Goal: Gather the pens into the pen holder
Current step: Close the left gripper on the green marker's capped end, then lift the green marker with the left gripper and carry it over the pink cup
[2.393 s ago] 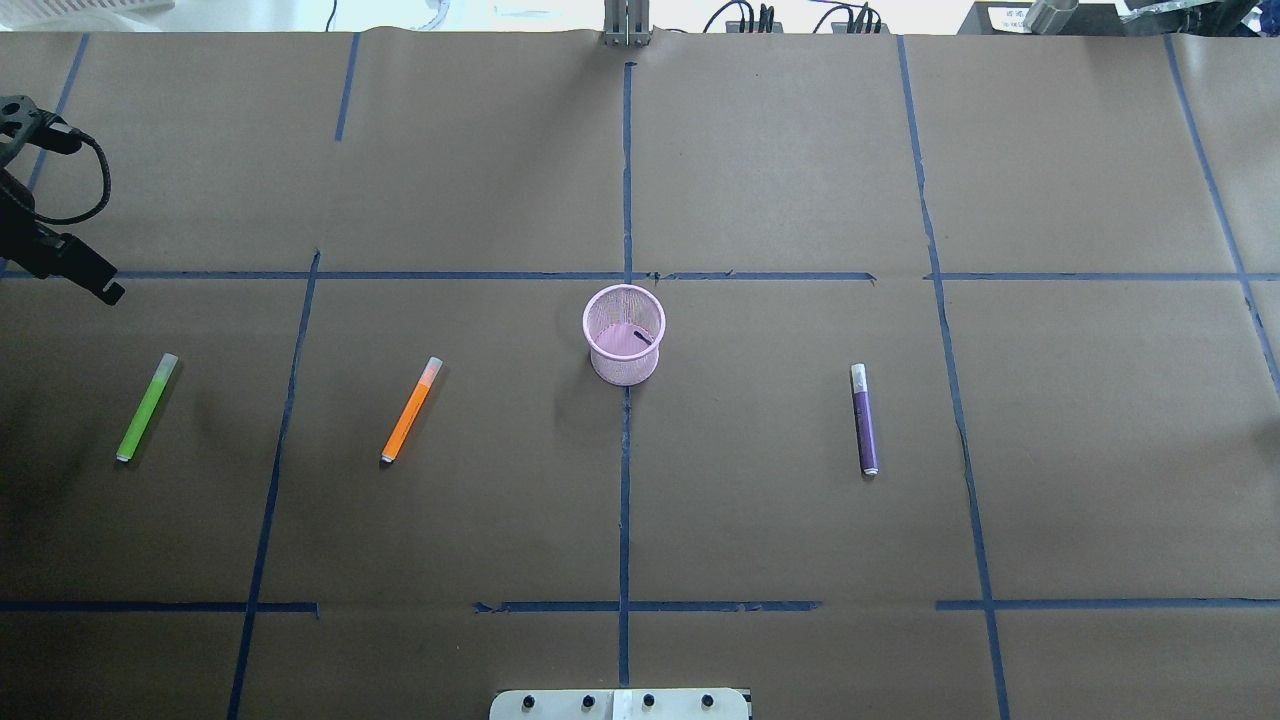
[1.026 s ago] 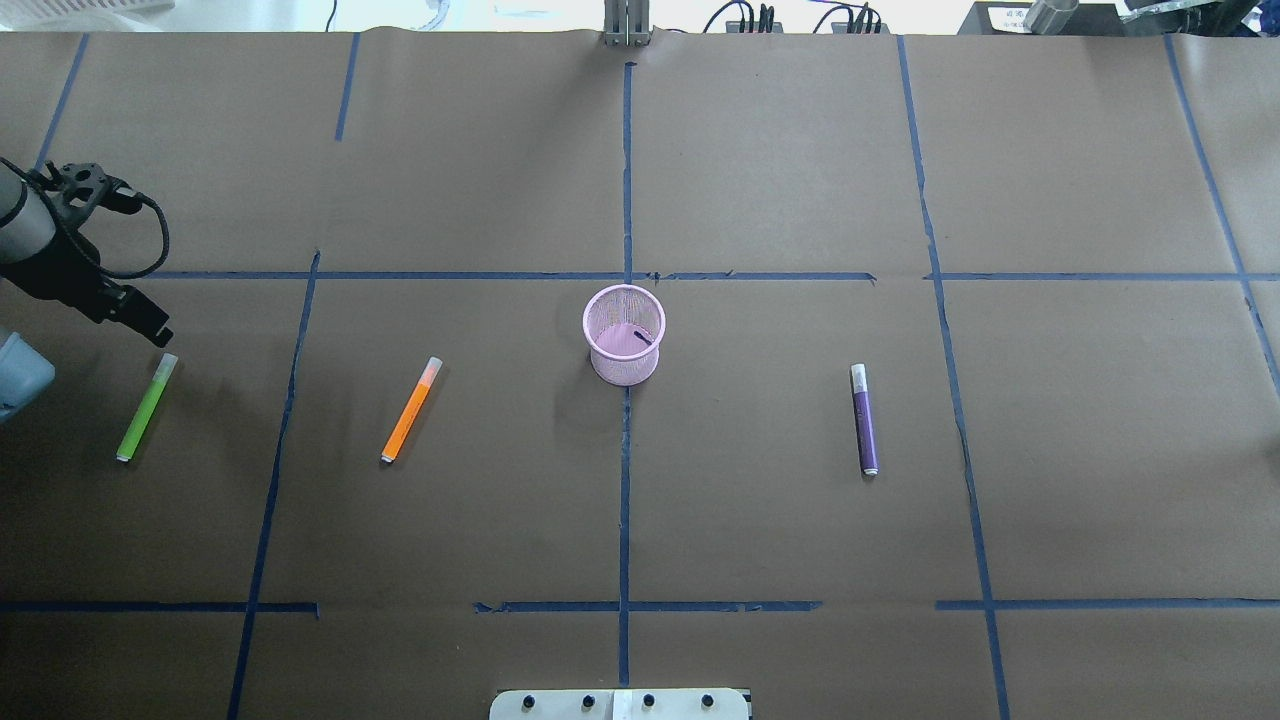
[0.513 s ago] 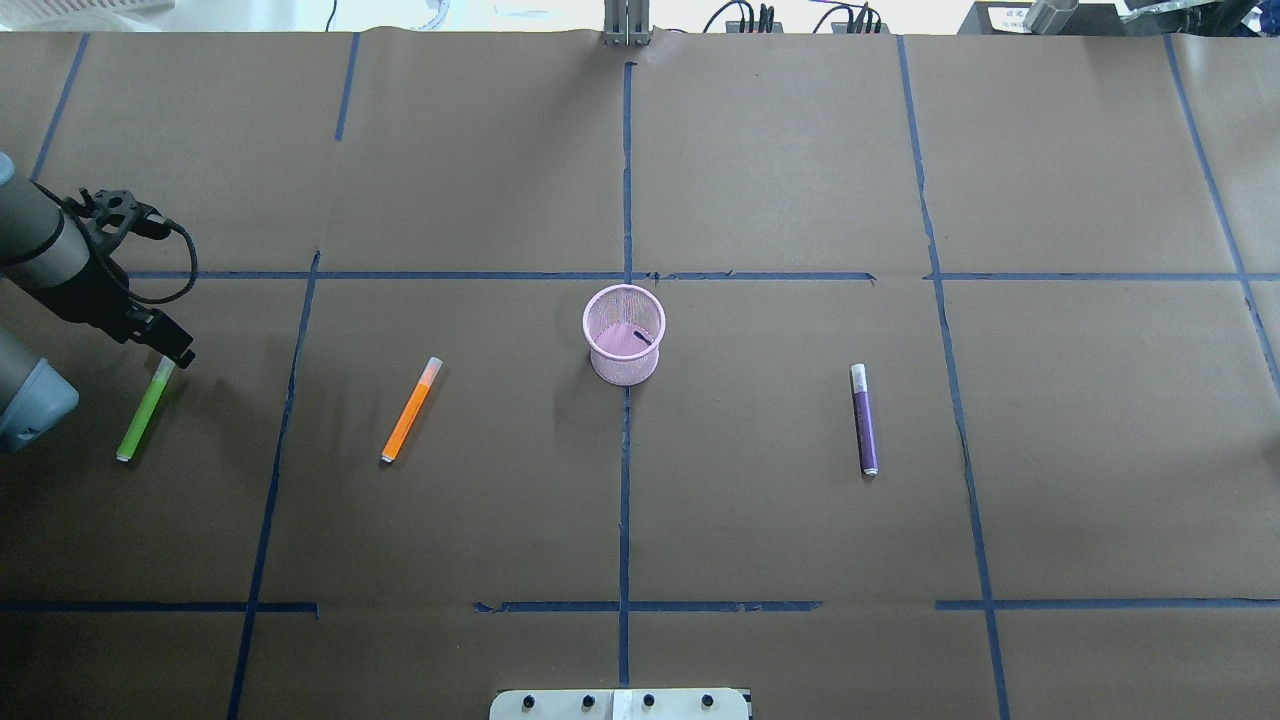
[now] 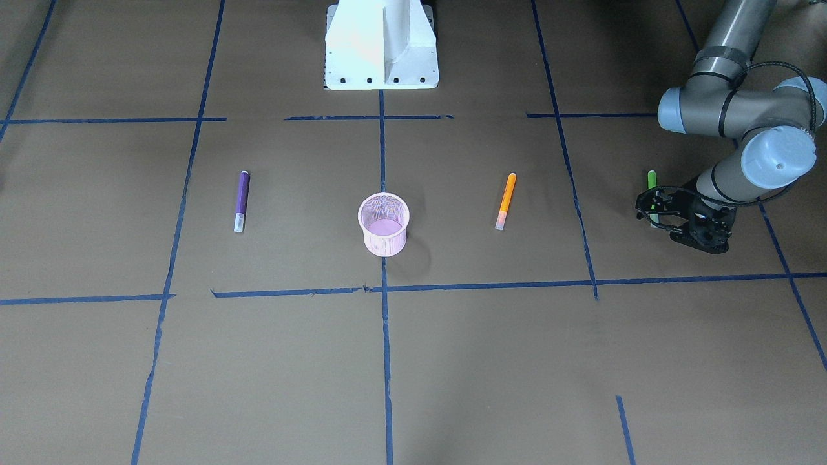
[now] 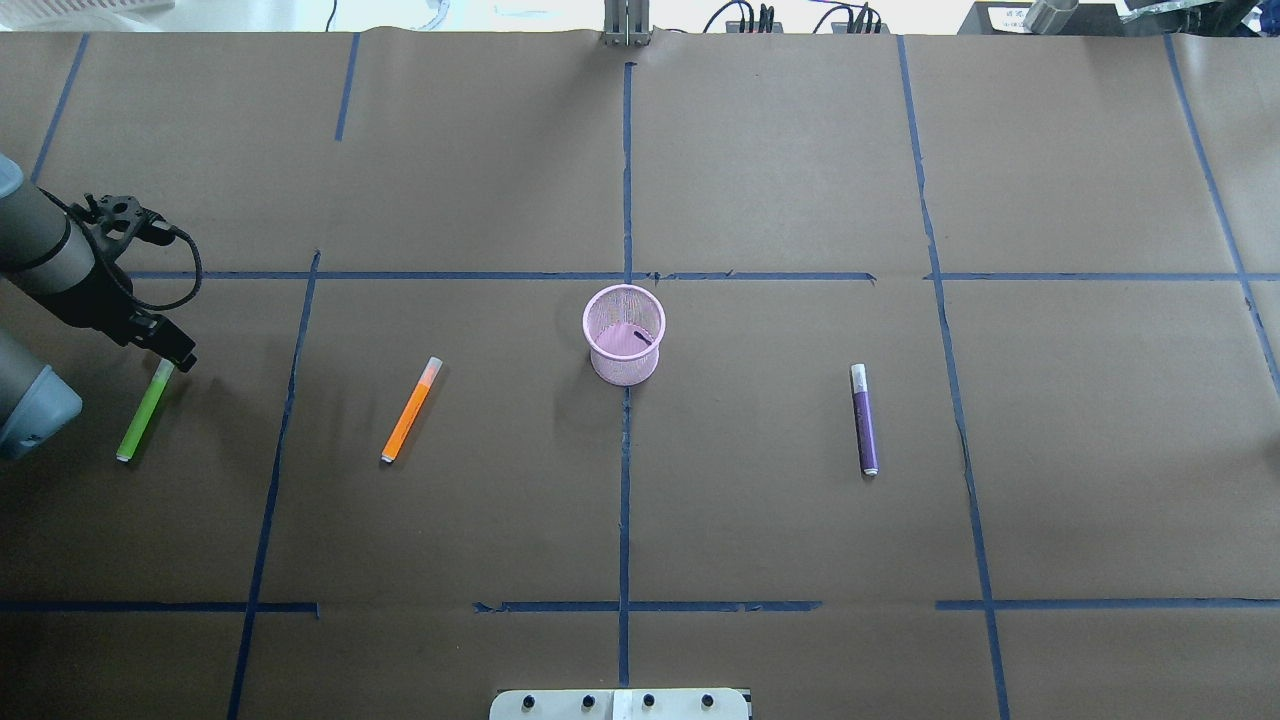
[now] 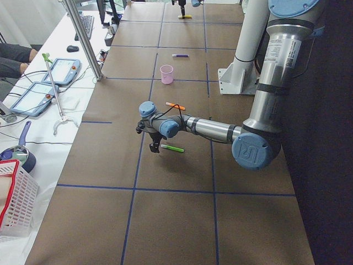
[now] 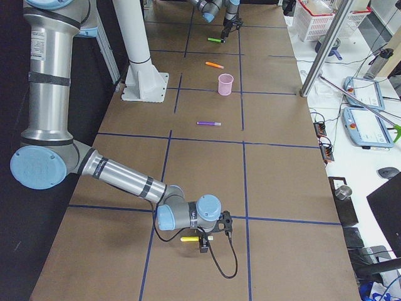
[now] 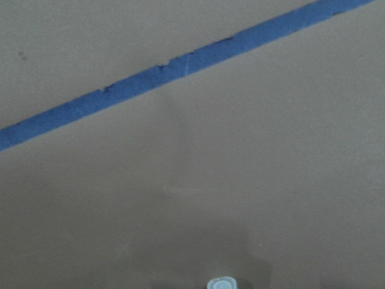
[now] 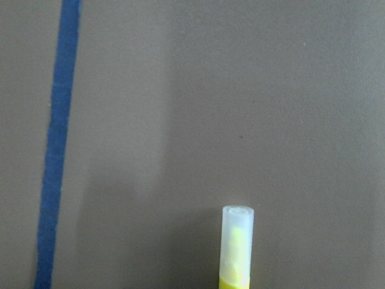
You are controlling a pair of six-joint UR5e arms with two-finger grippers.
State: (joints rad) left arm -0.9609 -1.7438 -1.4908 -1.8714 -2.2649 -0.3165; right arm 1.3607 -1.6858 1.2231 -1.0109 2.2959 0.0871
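Observation:
The pink mesh pen holder [image 5: 622, 368] stands upright mid-table. The green pen [image 5: 142, 418], the orange pen [image 5: 410, 411] and the purple pen [image 5: 864, 420] lie flat on the paper. My left gripper [image 5: 168, 352] is low over the green pen's pale cap end, open, with the fingers on either side of it in the front view [image 4: 651, 208]. The cap tip shows at the bottom of the left wrist view [image 8: 222, 283]. My right gripper [image 7: 203, 241] is out of the overhead view, beside a yellow pen [image 9: 236, 247]. I cannot tell if it is open or shut.
Brown paper with blue tape lines [image 5: 625, 180] covers the table. The robot's white base [image 4: 381, 45] stands at the near edge. A white basket [image 6: 14, 199], tablets and cables sit on the bench beyond the table's far side.
My left arm came in from the left edge and moved right and down onto the green pen's cap end. In the last half second it barely moved. The pens and holder stayed put.

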